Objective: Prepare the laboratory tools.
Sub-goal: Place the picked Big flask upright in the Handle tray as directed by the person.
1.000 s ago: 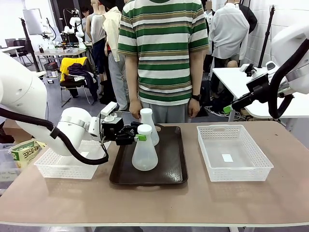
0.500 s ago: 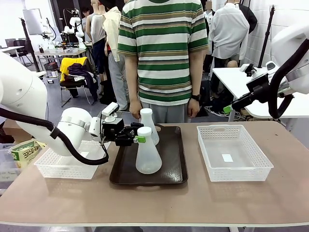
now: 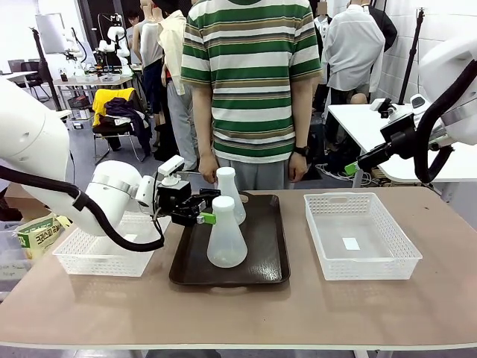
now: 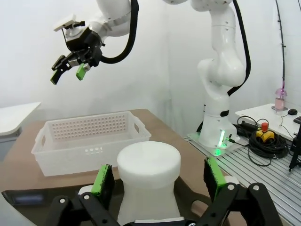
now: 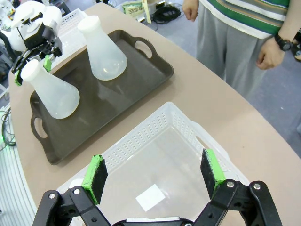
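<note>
Front view: carton (image 3: 35,233) (print unreadable).

We held our left claw (image 3: 203,211) low and level, reaching in from the left with its green-padded jaws spread wide and gripping nothing, while our right claw (image 3: 350,168) hung raised at the far right, arm bent at the wrist, jaws likewise standing wide apart and empty.

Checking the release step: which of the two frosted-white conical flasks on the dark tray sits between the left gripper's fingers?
The near frosted-white conical flask, its neck between the left gripper's open fingers. The far flask stands clear, nearer the person.
</note>
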Available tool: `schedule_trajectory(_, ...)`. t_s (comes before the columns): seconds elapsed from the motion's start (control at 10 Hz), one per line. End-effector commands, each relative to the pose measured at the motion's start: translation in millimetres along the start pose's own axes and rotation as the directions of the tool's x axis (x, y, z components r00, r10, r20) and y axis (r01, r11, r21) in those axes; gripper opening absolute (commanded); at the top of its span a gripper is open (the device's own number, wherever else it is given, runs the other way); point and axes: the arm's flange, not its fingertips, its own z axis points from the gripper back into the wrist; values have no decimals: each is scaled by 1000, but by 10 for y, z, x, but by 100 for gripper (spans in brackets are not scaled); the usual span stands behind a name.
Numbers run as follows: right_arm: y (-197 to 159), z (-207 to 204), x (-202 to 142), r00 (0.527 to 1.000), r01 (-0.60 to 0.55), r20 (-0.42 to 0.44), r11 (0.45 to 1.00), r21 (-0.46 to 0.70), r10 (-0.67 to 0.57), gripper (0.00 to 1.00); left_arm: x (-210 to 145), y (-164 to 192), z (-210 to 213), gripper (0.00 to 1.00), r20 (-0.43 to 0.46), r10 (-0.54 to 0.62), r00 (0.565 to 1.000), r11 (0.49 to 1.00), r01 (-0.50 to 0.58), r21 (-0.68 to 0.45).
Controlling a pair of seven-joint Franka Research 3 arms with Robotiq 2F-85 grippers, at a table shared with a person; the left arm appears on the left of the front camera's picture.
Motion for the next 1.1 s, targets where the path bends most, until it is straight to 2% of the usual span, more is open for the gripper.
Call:
schedule_trajectory(0.0,0,-10,-4,1000,0,-3,1000,-11,0,100,50,-35,-8,100,-43,36,998,999,-36,-5)
schedule_trajectory(0.4,0,-10,-4,1000,0,-3,1000,-11,0,100,126,-67,53,100,-105,27,994,999,-22,47)
schedule_trajectory(0.5,0,-10,-4,1000,0,-3,1000,-11,0,100,32,1,33,100,-42,15,999,1000,-14,7)
schedule_trajectory(1.0,0,-10,-4,1000,0,-3,1000,-11,0,100,32,1,33,100,-42,15,999,1000,-14,7)
